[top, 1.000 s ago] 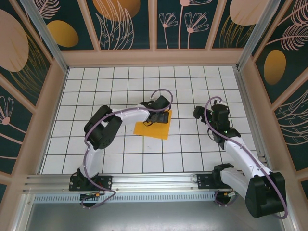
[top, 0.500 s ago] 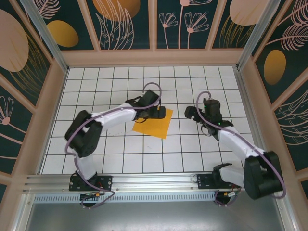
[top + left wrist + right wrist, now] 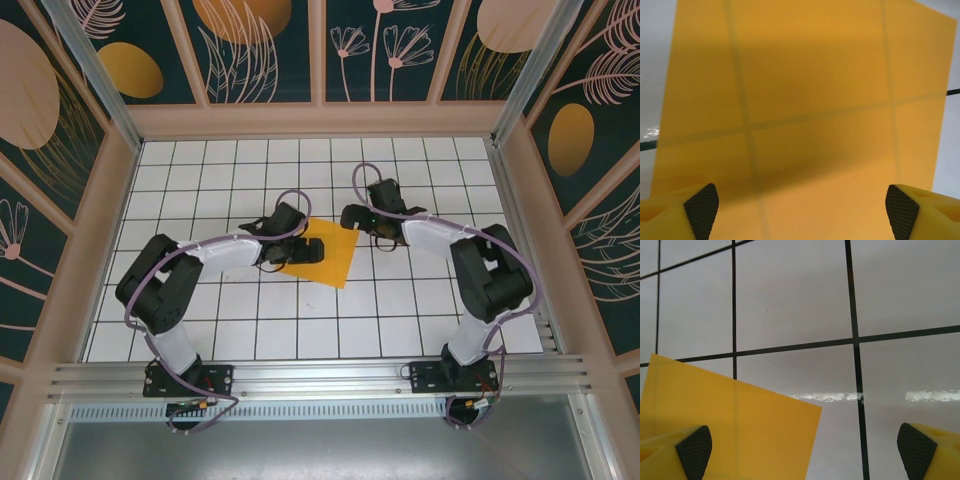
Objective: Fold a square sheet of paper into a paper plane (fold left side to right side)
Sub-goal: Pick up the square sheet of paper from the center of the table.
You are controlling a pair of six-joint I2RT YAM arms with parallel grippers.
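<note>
**A:** Seen from above, where is the square sheet of paper (image 3: pixel 330 256)?

**B:** Flat and unfolded on the desk (image 3: pixel 200 180), about midway between its left and right edges and well clear of every corner. The left end effector (image 3: pixel 303 250) is over the sheet's left part. The right end effector (image 3: pixel 350 218) is at its far right corner.

**A:** And the left wrist camera?

**B:** Its pads (image 3: pixel 702 210) stand wide apart with nothing between them. The sheet spreads out ahead of them, with the desk's grid lines (image 3: pixel 742 100) showing through the thin paper.

**A:** The right wrist?

**B:** Also wide and empty. One corner of the sheet (image 3: pixel 730 430) reaches in from the lower left, with bare desk beyond it. I cannot tell whether a pad touches the paper.

**A:** So which step is this?

**B:** I'd say the approach to the first fold, since no edge is lifted yet. Next the left fingers must get under or pinch the left edge and carry it across to meet the right edge squarely. The right side needs pinning so the sheet does not slide.
</note>
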